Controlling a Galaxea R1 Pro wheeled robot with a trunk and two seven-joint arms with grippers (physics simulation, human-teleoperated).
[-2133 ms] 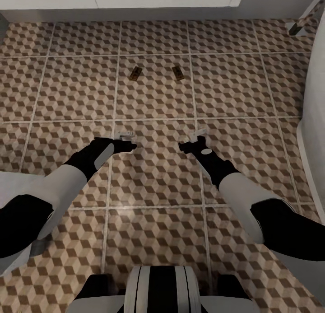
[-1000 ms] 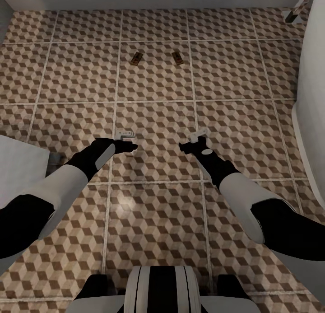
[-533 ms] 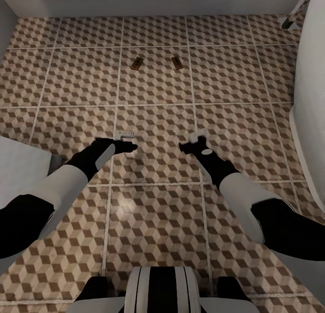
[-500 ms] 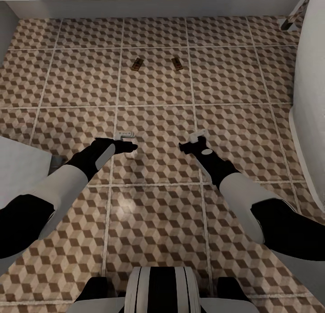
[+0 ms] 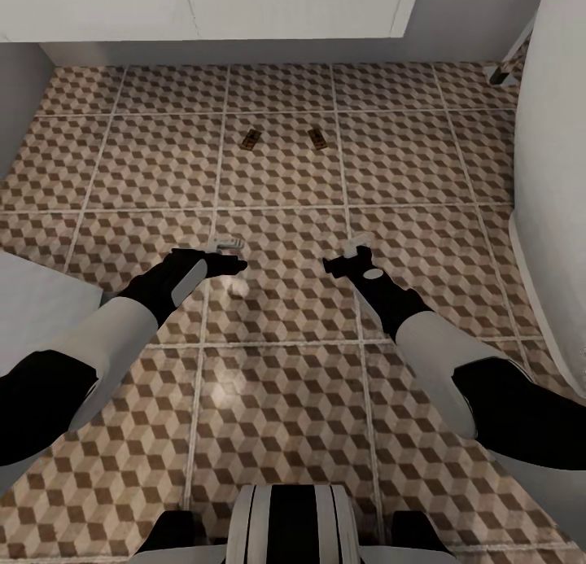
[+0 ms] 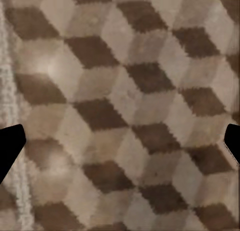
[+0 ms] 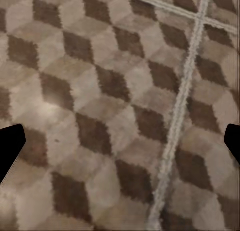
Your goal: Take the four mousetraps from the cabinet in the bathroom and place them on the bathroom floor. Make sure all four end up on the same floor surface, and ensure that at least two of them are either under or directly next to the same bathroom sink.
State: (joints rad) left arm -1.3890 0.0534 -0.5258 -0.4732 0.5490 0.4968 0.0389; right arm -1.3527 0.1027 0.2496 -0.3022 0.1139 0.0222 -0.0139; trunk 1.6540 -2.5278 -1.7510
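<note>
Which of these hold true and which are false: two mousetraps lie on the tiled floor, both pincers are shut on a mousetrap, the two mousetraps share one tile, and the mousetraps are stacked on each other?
1. Two mousetraps, one and another, lie on the tiled floor. True.
2. Both pincers are shut on a mousetrap. False: the left pincer and the right pincer are open and hold nothing.
3. The two mousetraps share one tile. True.
4. The mousetraps are stacked. False: they lie side by side, apart.
5. The mousetraps lie in front of the white vanity. True.
</note>
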